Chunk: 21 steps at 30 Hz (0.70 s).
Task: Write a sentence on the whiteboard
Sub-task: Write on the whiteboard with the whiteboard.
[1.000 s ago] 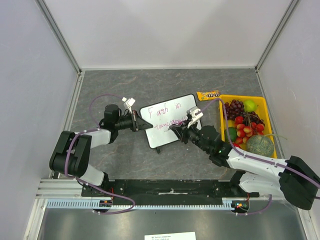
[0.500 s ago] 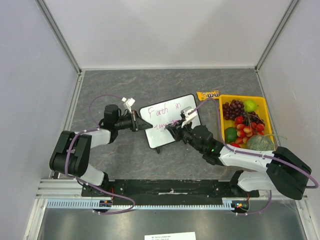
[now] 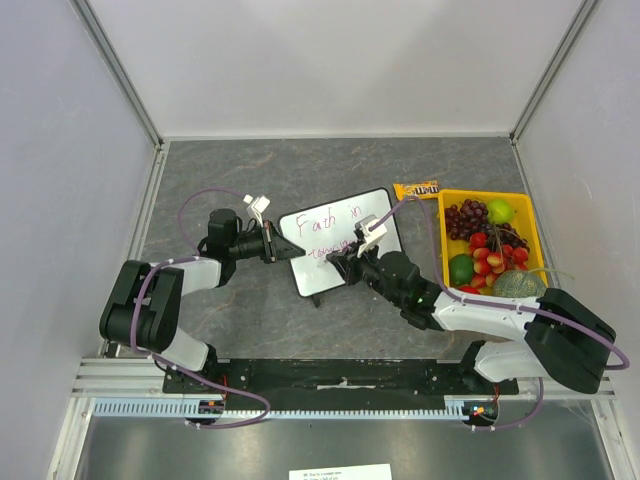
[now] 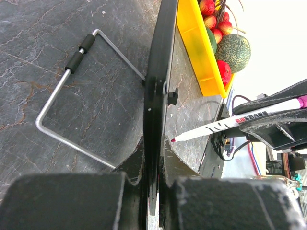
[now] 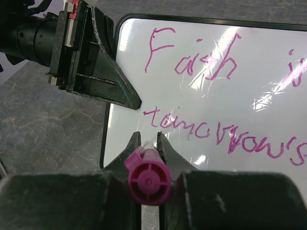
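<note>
Pinching the whiteboard (image 3: 320, 272) mid-table at its nine-o'clock edge with the left gripper (image 3: 288, 250), closed on the frame. Clamping a pink marker (image 4: 211, 128) in the right gripper (image 5: 146, 139), tip seemingly just off the board, below the sentence (image 5: 189, 67) "Faith in tomorrow's".

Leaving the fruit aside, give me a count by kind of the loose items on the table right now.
whiteboard: 1
marker: 1
yellow bin: 1
candy packet: 1
Total: 4
</note>
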{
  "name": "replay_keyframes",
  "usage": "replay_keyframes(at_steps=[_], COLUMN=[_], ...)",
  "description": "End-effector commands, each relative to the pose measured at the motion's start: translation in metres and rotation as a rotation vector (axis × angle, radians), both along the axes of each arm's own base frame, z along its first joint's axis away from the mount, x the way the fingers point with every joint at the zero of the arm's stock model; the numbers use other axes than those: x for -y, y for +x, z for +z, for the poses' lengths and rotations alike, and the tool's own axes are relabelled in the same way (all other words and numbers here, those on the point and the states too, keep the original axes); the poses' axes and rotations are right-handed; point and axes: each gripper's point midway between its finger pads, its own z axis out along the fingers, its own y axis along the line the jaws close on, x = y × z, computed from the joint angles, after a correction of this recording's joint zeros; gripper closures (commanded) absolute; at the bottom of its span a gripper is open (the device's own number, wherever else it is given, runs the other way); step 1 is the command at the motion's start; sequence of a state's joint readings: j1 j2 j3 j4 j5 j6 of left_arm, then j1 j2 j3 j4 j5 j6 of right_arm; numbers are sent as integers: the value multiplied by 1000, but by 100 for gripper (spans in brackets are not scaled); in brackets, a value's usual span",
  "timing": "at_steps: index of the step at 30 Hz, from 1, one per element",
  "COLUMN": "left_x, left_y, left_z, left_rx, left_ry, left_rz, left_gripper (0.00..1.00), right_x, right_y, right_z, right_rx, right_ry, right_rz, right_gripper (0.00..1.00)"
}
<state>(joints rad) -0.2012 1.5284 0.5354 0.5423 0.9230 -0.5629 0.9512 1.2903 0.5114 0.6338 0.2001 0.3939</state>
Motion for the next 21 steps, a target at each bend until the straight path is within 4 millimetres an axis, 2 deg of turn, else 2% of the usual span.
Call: replay_keyframes(at_steps=[1,7,21], left_x=[-32,-30,-28], left_y=[17,17,17], left_z=[-49,-51,-51], left_rx=[-51,-60,-68], left_ry=[171,167,158], left_rz=[171,162,149], left_gripper=[98,98,98], right_x=[-8,-10,-20], right_y=[2,4,2], right_z=[16,5,-3], right_rx=[18,-3,-30], right_ry=[47,28,10], right_rz=[-1,-10,24], right_gripper=[100,100,100])
